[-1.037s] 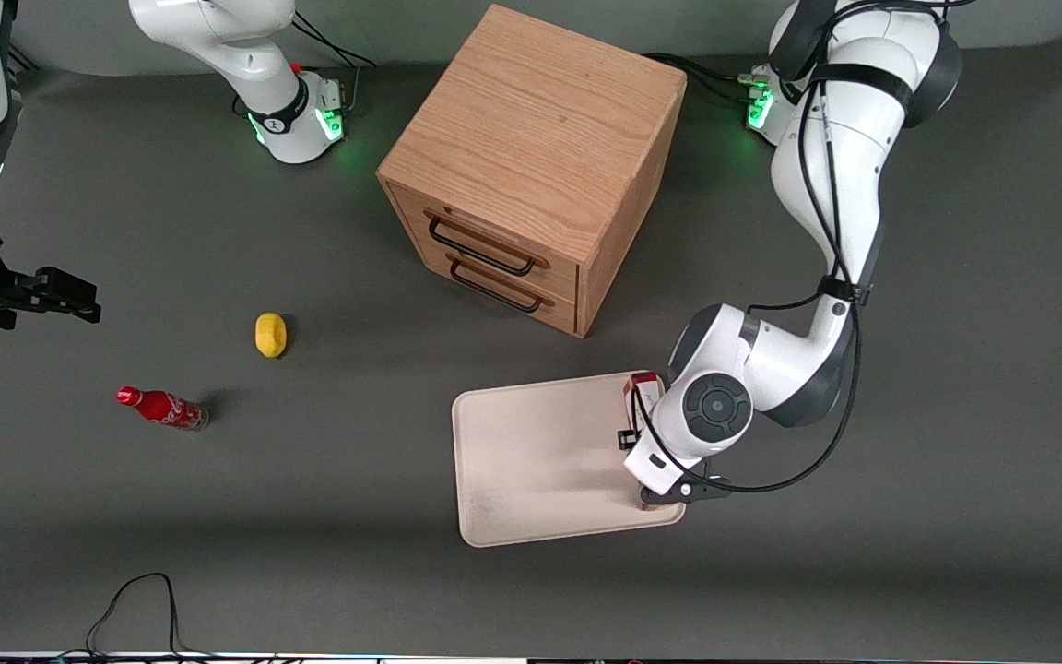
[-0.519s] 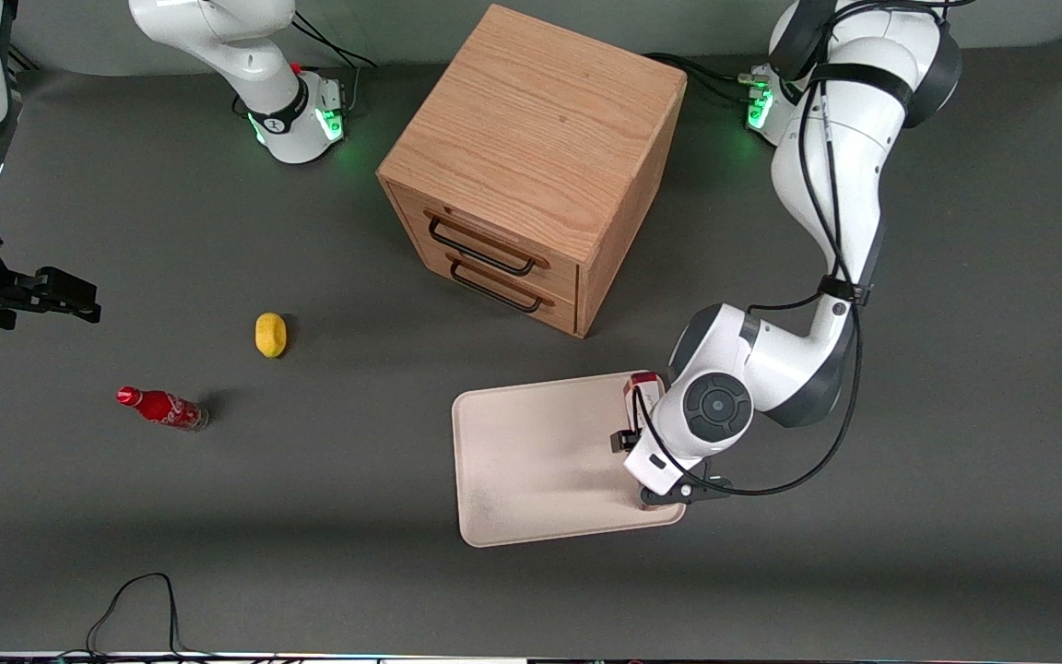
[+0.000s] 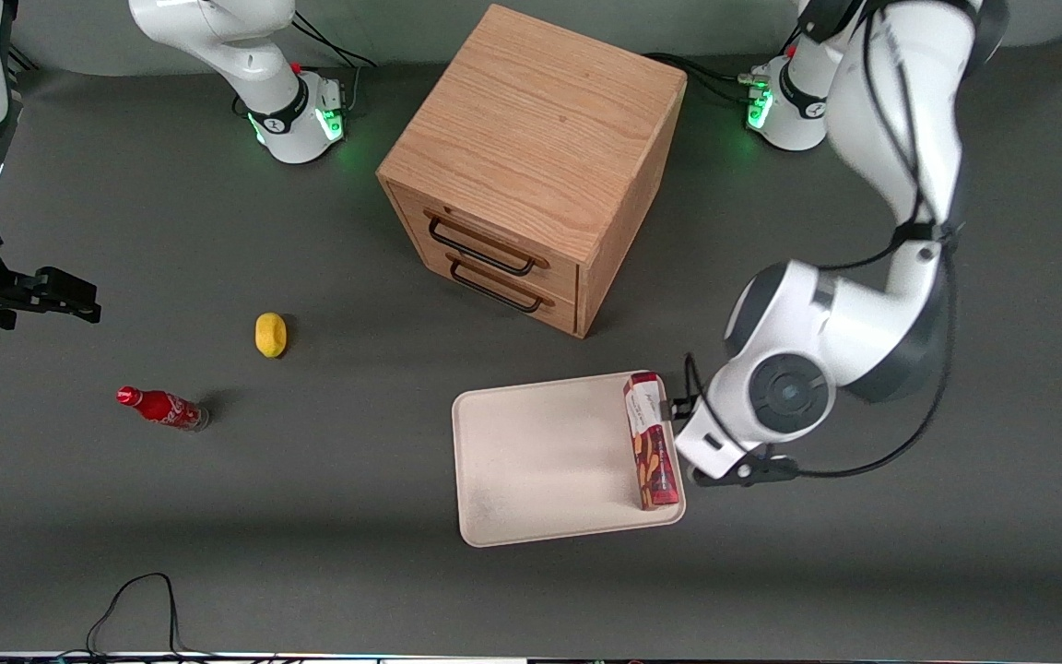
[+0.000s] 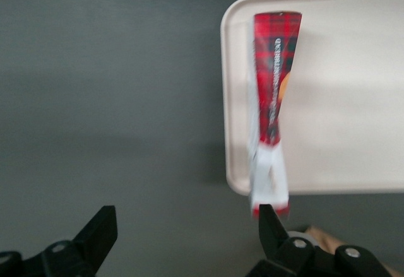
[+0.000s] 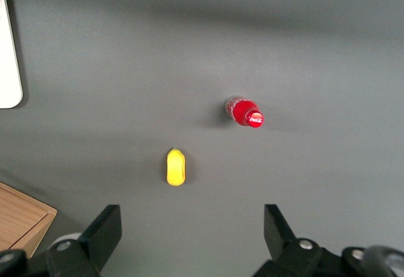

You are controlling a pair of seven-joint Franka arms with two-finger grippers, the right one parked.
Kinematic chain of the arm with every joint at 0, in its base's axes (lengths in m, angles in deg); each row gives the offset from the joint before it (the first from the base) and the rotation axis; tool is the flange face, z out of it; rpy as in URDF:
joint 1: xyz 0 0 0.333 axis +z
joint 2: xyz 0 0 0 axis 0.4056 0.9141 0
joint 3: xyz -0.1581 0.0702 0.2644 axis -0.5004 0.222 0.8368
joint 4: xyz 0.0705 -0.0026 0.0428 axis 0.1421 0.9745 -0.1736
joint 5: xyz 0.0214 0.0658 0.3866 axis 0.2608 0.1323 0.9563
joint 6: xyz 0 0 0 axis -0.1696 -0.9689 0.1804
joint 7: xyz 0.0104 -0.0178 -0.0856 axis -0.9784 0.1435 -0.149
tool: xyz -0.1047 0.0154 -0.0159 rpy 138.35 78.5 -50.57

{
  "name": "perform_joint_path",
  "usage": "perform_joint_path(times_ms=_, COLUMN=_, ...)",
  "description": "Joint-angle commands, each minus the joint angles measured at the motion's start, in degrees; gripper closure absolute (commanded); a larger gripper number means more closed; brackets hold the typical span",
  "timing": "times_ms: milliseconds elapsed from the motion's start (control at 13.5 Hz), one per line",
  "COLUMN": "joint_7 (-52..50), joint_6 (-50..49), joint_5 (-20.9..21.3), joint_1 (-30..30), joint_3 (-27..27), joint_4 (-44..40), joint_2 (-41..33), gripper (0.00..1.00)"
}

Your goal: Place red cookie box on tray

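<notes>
The red cookie box [image 3: 652, 440] lay flat on the tray [image 3: 531, 461], stretched along the tray's edge nearest the working arm, with its white label end pointing toward the wooden drawer cabinet [image 3: 531, 166] and its other end close to the tray corner nearest the front camera. From the wrist camera the red cookie box [image 4: 271, 106] showed its tartan top and pale label end, resting just inside the rim of the tray [image 4: 353, 163]. The hand [image 3: 678, 410] hung just beside the tray over the dark tabletop [image 3: 863, 553], near the label end of the box and free of it; in the wrist view the hand [image 4: 183, 236] had its two black fingers [image 4: 101, 229] spread wide, with nothing between them. The cabinet stood farther from the front camera than the tray, its two drawers with dark handles facing the tray. Toward the parked arm's end of the tabletop lay a small yellow object [image 3: 270, 334], and a red soda bottle [image 3: 162, 408] lay on its side a little nearer the front camera than that; both were well apart from the tray. A black cable [image 3: 135, 604] looped at the tabletop's edge nearest the front camera.
</notes>
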Motion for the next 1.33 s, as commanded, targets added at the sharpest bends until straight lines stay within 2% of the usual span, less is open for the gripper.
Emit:
perform_joint_path(times_ms=0, joint_7=5.2, joint_6=0.7, joint_5=-0.2, joint_1=4.0, joint_3=0.0, joint_4=19.8, joint_2=-18.6, gripper=0.00)
perform_joint_path(times_ms=296, joint_7=7.9, joint_6=0.5, joint_5=-0.3, joint_1=9.2, joint_3=1.0, joint_4=34.1, joint_2=-34.1, gripper=0.00)
perform_joint_path(times_ms=593, joint_7=14.5, joint_6=0.5, joint_5=-2.4, joint_1=8.1, joint_3=10.0, joint_4=40.5, joint_2=-42.6, gripper=0.00)
perform_joint_path(times_ms=815, joint_7=15.3, joint_6=-0.6, joint_5=-1.6, joint_1=3.7, joint_3=19.0, joint_4=37.2, joint_2=-41.9, gripper=0.00)
perform_joint_path(times_ms=963, joint_7=17.2, joint_6=-1.3, joint_5=-1.3, joint_1=5.4, joint_3=18.9, joint_4=36.1, joint_2=-41.5, gripper=0.00)
perform_joint_path(times_ms=1185, joint_7=17.2, joint_6=-1.6, joint_5=-1.3, joint_1=14.3, joint_3=9.7, joint_4=34.7, joint_2=-41.1, gripper=0.00)
perform_joint_path(times_ms=1259, joint_7=17.3, joint_6=-2.2, joint_5=-1.3, joint_1=14.9, joint_3=9.3, joint_4=34.5, joint_2=-41.1, gripper=0.00)
